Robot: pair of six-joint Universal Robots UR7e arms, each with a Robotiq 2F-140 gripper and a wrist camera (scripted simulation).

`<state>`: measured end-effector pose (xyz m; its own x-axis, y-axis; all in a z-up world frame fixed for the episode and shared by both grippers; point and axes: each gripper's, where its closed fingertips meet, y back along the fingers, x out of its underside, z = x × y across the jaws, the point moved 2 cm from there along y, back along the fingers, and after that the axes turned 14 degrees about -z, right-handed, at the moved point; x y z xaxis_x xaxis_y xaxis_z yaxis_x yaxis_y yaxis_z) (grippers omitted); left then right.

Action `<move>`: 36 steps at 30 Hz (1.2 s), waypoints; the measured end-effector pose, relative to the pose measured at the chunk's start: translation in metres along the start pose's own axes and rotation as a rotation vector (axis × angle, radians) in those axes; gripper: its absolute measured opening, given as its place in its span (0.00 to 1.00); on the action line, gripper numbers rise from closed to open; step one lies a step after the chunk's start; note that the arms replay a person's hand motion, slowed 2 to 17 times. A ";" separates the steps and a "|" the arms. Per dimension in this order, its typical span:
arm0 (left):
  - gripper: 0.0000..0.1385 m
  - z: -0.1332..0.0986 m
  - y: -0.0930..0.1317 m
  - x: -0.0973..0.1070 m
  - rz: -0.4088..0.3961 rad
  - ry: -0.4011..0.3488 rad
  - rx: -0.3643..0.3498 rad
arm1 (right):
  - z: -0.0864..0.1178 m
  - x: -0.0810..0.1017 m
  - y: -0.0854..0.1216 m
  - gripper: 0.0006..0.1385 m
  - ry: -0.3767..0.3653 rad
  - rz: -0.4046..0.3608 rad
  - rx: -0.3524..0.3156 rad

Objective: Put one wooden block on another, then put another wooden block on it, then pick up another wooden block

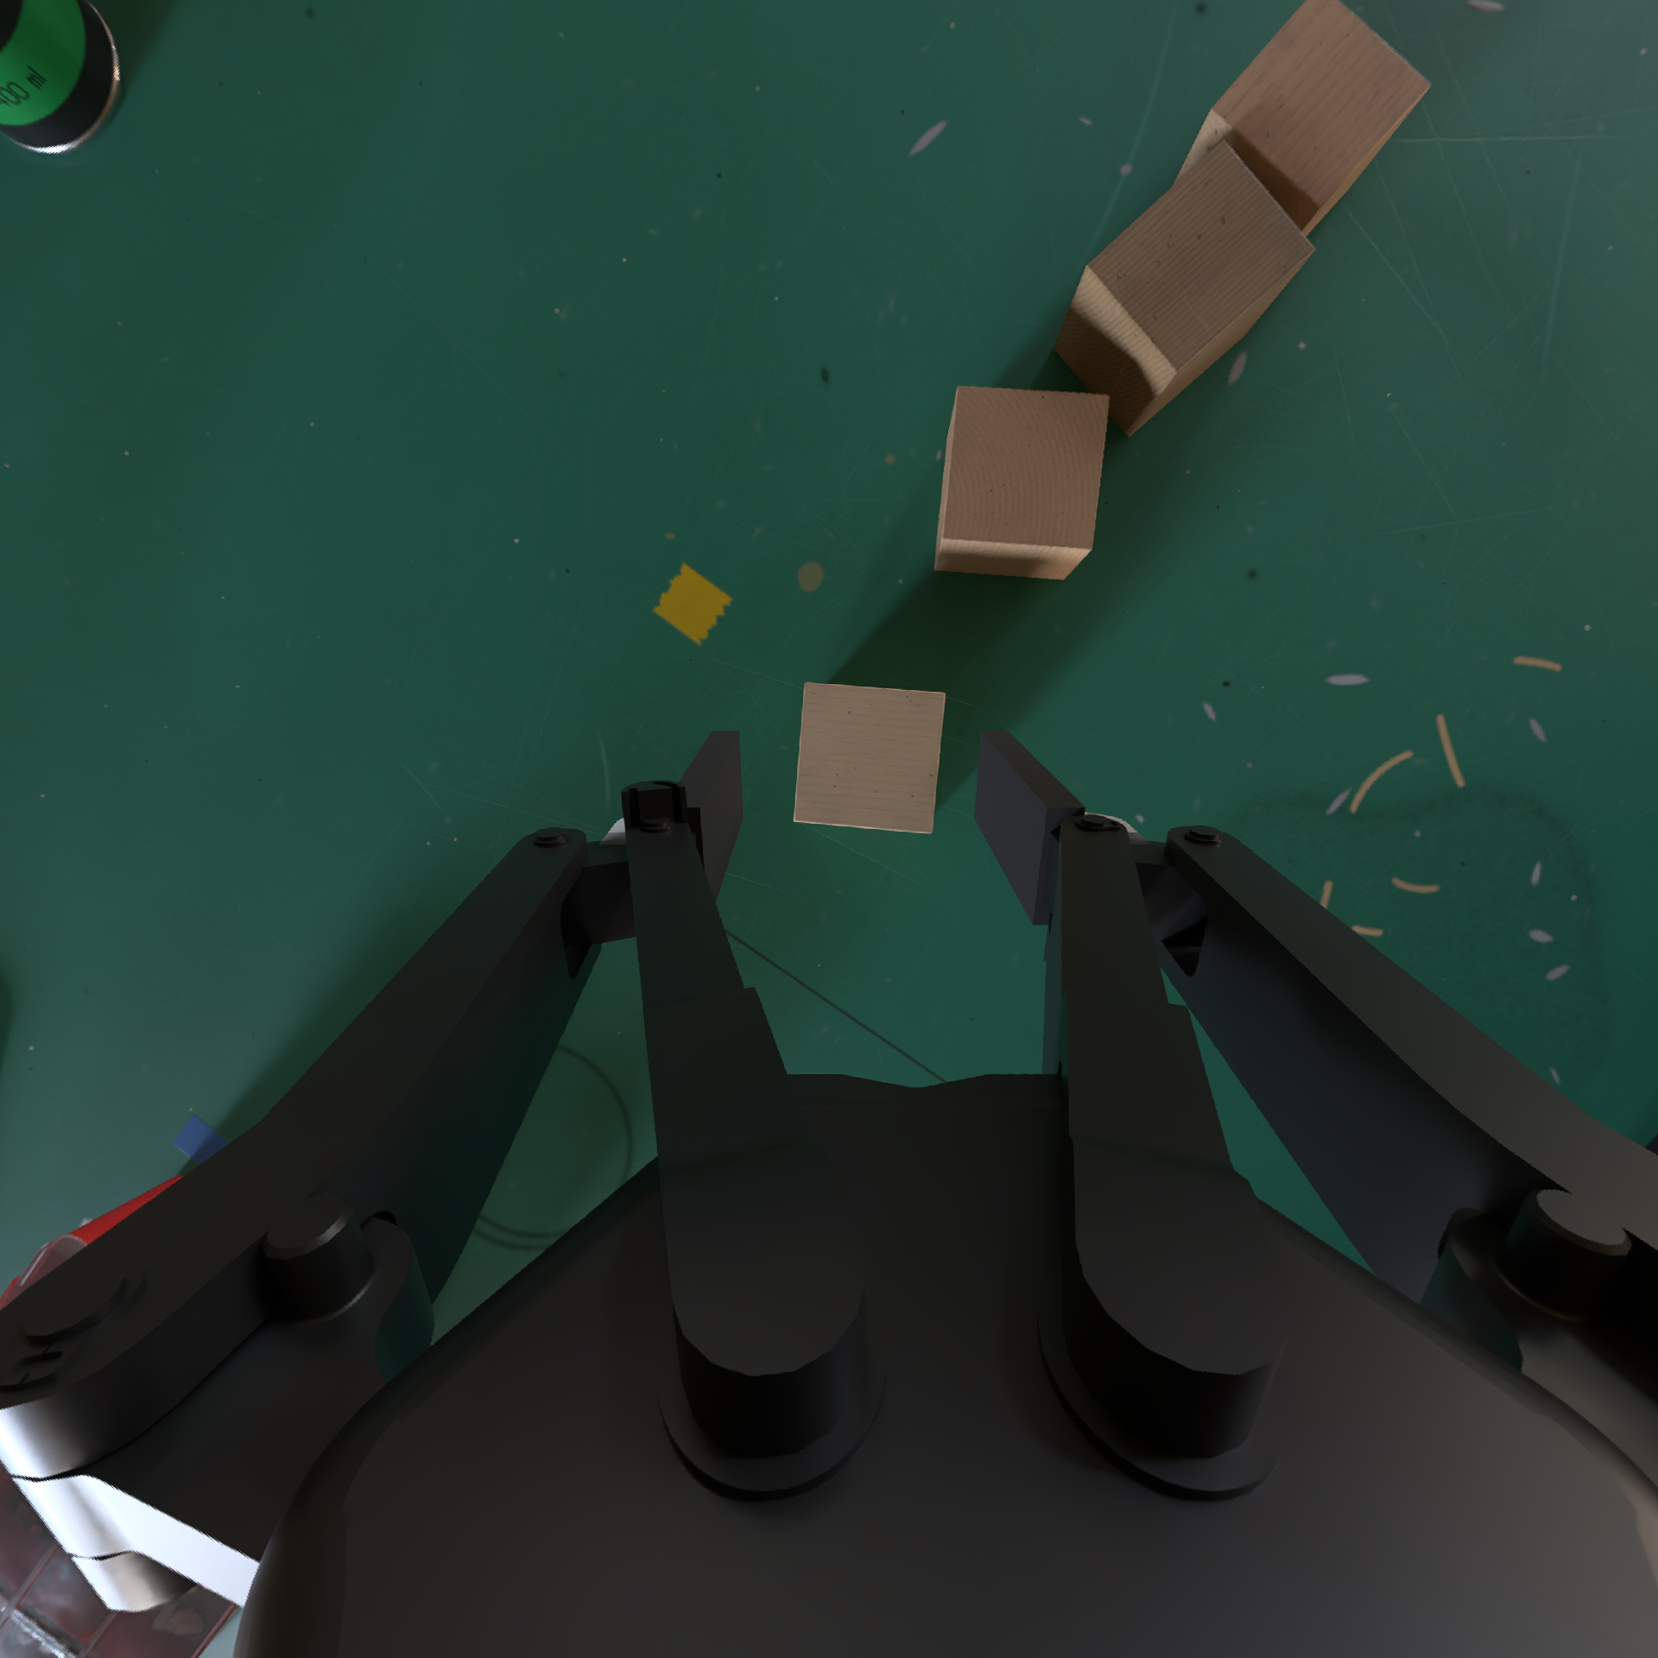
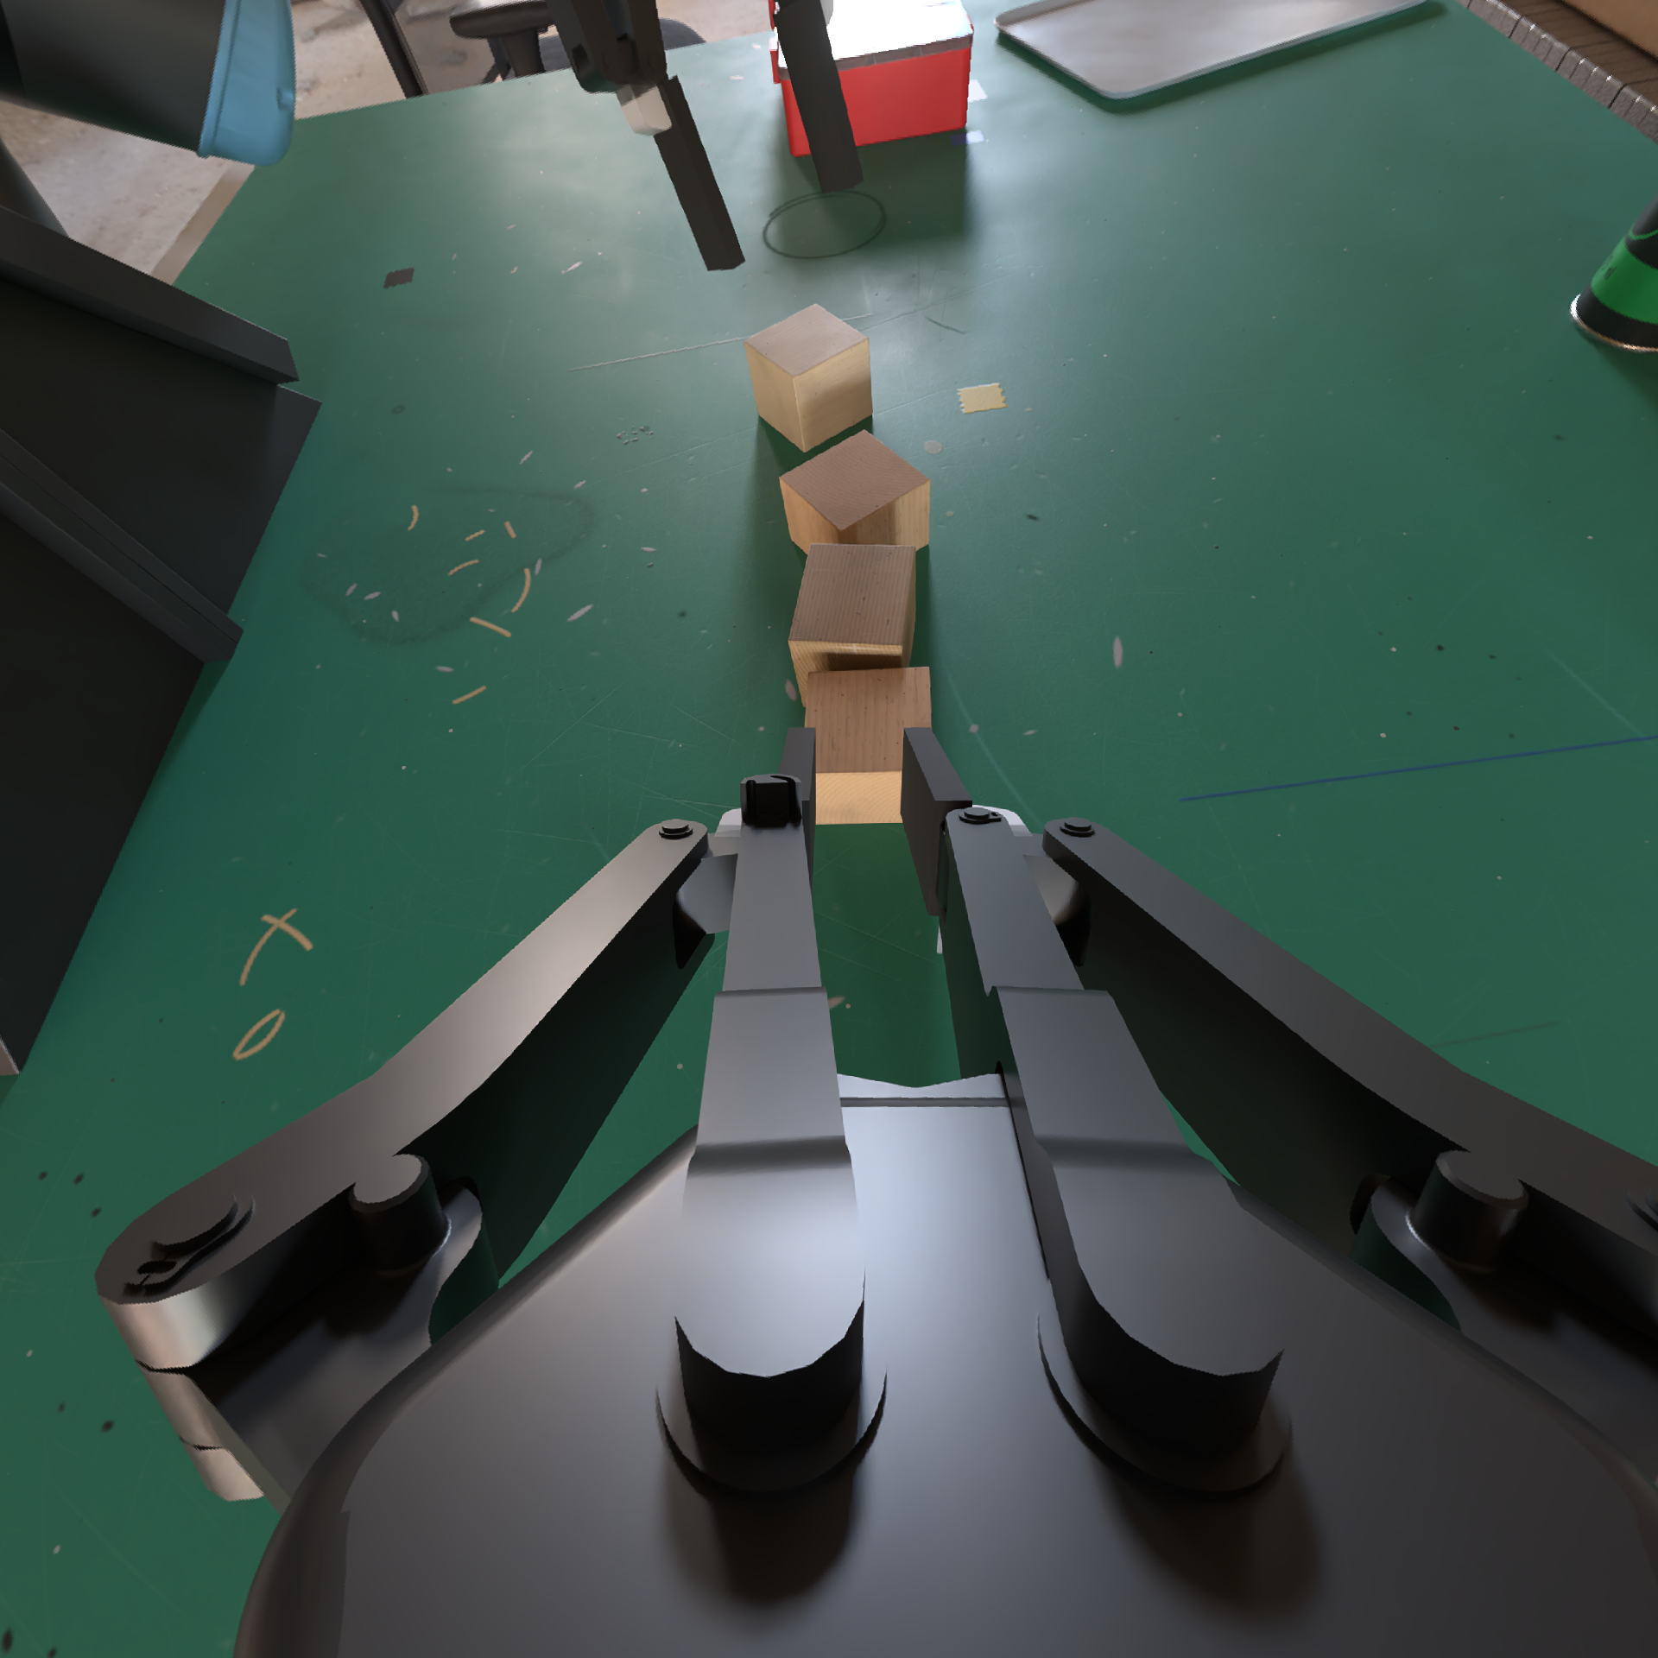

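Left wrist view: my left gripper (image 1: 859, 781) hangs spread wide, one pale block (image 1: 868, 758) below between the fingers, untouched. Right wrist view: my right gripper (image 2: 857, 776) has the nearest block (image 2: 866, 718) beyond its fingertips, not held. Four blocks in a row, none stacked; the second block (image 2: 852, 601) touches the nearest. All on a scuffed green mat (image 2: 1256, 583), with one red box (image 2: 884, 85), one grey tray (image 2: 1193, 40), one green can (image 2: 1628, 287).
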<state>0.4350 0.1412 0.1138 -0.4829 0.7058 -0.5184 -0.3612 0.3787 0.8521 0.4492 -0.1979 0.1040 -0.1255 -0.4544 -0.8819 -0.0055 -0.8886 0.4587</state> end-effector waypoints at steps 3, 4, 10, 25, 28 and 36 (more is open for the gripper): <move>0.51 0.001 -0.005 0.002 0.016 -0.002 0.005 | 0.000 -0.001 0.001 0.18 -0.001 -0.007 0.002; 0.51 0.001 -0.007 0.004 0.026 -0.002 0.005 | 0.000 -0.001 0.002 0.18 -0.001 -0.009 0.002; 0.53 0.002 -0.018 0.014 0.106 0.001 0.012 | 0.000 -0.002 0.004 0.19 -0.005 -0.020 0.001; 0.57 -0.005 -0.041 0.019 0.226 -0.008 0.054 | -0.001 0.001 0.006 0.19 -0.012 -0.005 0.012; 0.58 -0.006 -0.044 0.021 0.250 -0.019 0.050 | -0.001 0.002 0.005 0.19 -0.014 0.004 0.012; 0.62 -0.009 -0.053 0.021 0.278 -0.033 0.061 | -0.001 0.003 0.001 0.20 -0.009 0.026 0.012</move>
<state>0.4363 0.1306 0.0572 -0.5303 0.8061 -0.2626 -0.1699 0.2025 0.9644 0.4498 -0.2007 0.1015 -0.1348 -0.4770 -0.8685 -0.0144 -0.8755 0.4831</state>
